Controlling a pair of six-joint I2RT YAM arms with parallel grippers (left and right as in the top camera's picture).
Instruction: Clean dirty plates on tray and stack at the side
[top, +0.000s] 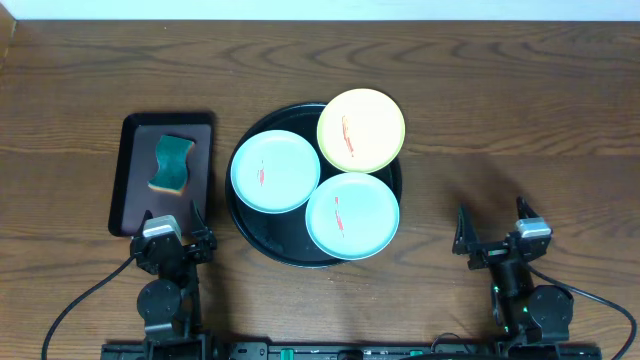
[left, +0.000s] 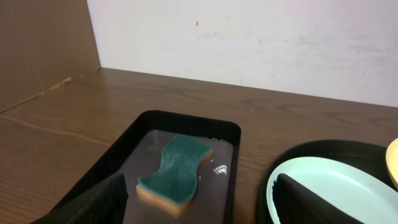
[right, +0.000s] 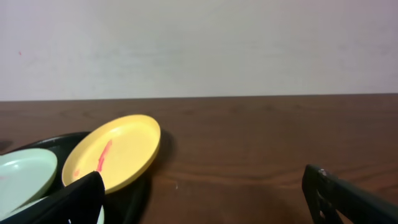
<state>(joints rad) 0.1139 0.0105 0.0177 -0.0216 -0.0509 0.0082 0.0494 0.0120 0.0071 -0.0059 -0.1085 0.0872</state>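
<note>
We see the round black tray (top: 270, 238) in the middle of the desk (top: 500, 90), with all three plates on it. The left turquoise plate (top: 275, 171) lies on the tray's left part. The near turquoise plate (top: 352, 215) lies on its near right part, its edge reaching the tray's rim there. The yellow plate (top: 361, 130) sits at the far right and juts out past the rim. From the right wrist view we see it tilted, its right edge lifted above the wood. Each plate carries a thin red smear near its middle. The three plates crowd together at the tray's centre; we cannot tell whether their edges overlap or only touch.

To the left of the black tray, apart from it, lies a brown tray (top: 124, 190), rectangular, holding a green-topped sponge (top: 172, 164) on its far half.

The left claw (top: 173, 215) hovers at the near end of the brown tray, its fingers spread wide and holding nothing. The right claw (top: 492, 222) hovers over bare wood to the right of the black tray, well apart from the plates, also spread wide and holding nothing. No plate lies on the bare desk beside the tray.
</note>
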